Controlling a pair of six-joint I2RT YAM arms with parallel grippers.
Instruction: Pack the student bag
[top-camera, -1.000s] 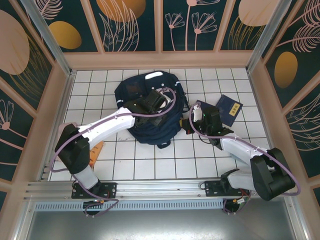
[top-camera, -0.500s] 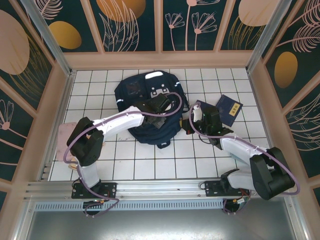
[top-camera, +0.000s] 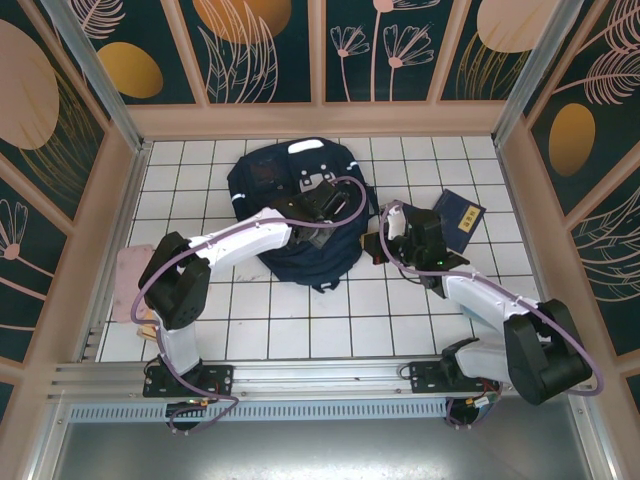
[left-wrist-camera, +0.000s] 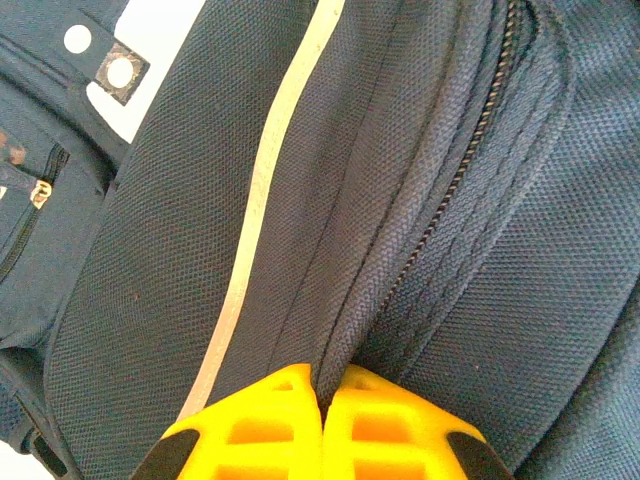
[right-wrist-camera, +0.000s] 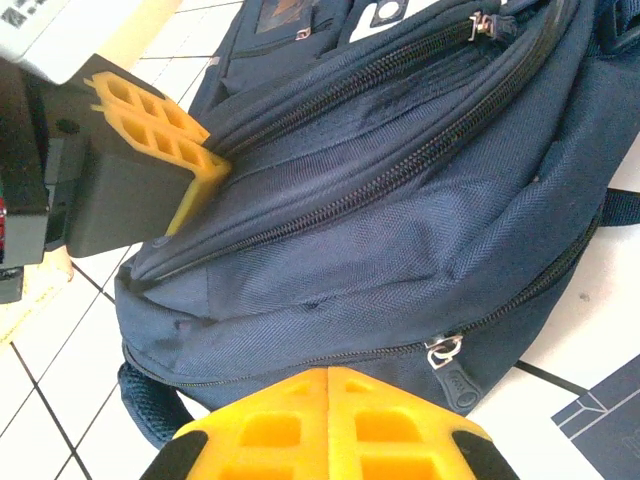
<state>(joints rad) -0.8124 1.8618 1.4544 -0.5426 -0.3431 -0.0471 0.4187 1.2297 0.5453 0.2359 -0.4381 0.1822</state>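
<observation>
The student bag (top-camera: 262, 188), a navy-blue backpack with a thin white stripe (left-wrist-camera: 262, 190), lies on the white tiled table (top-camera: 300, 325) at centre back. My left gripper (top-camera: 326, 222) rests on its right part. In the left wrist view that gripper (left-wrist-camera: 322, 385) is shut, pinching a ridge of the bag's fabric (left-wrist-camera: 360, 290) beside a closed zipper (left-wrist-camera: 455, 180). My right gripper (top-camera: 378, 248) sits at the bag's right side. In the right wrist view it (right-wrist-camera: 328, 374) is shut, tips against the bag (right-wrist-camera: 400, 210) just left of a zipper pull (right-wrist-camera: 445, 352). The left gripper (right-wrist-camera: 205, 168) shows there too.
Two flat navy books lie right of the bag: one (top-camera: 458, 218) beyond my right arm, one (top-camera: 402, 214) partly under it, its corner (right-wrist-camera: 605, 415) by the bag. A pink flat sheet (top-camera: 128, 282) lies at the left wall. Dark green panelled walls stand behind and beside the table.
My left gripper has shut on the bag's fabric after sliding right across the bag. The bag's near edge has shifted slightly. My right arm has barely moved.
</observation>
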